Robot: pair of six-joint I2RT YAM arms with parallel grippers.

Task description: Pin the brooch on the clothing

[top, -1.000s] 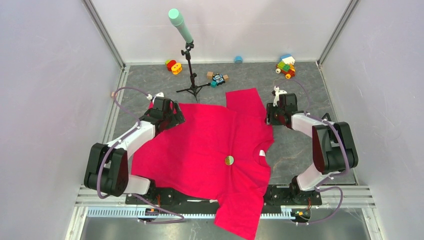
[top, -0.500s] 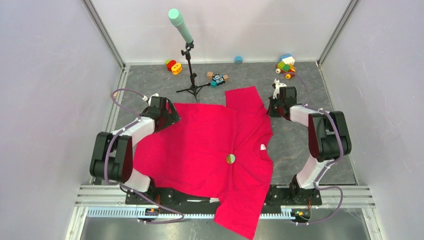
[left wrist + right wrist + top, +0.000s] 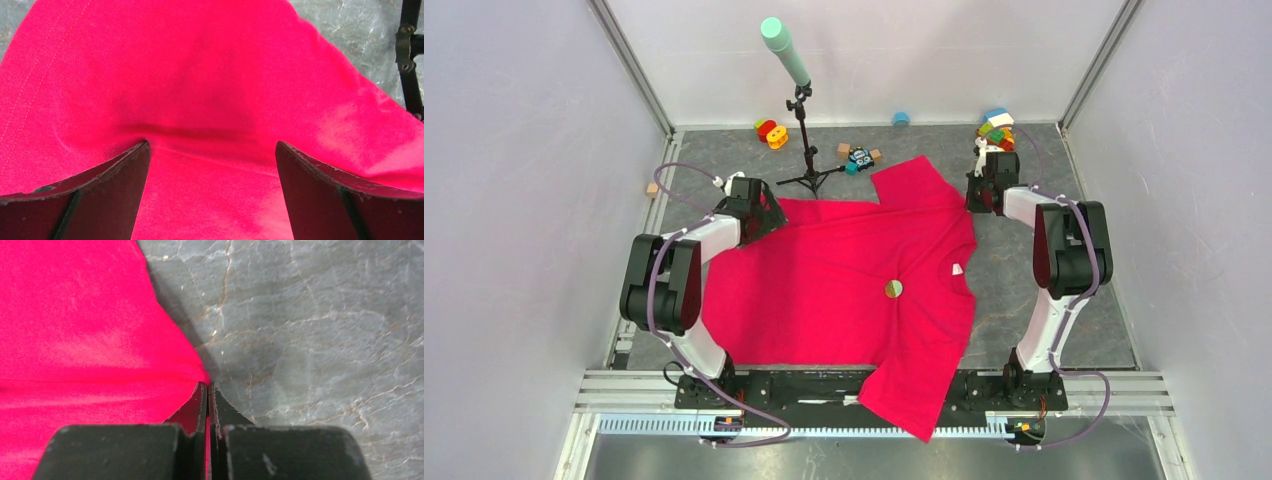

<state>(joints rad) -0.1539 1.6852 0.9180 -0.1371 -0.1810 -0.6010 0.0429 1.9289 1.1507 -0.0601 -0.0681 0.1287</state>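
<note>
The brooch [image 3: 892, 289] is lying face up on the clothing [image 3: 824, 280], right of centre in the overhead view and just left of the collar's white label [image 3: 956, 269]; whether its pin is going through the fabric is too small to tell. The shirt is lying spread over the grey table [image 3: 1034, 300], one sleeve hanging past the near edge at the bottom of the frame.

At upper right, the right gripper [image 3: 208, 390] is pinching the very rim of the far sleeve, jaws pressed together with a sliver of red between them. At upper left, the left gripper [image 3: 210, 165] is standing with its jaws at their widest, fingertips pressing down on the cloth and holding nothing.

The right-hand pinch is catching only the fabric's edge, so a pull may be enough to slip it free. Any tug on the shirt could also be carrying the loose-looking brooch along or tipping it over. The tripod stand [image 3: 804, 150] is sitting near the left gripper, so a sideways swing there risks knocking it.
</note>
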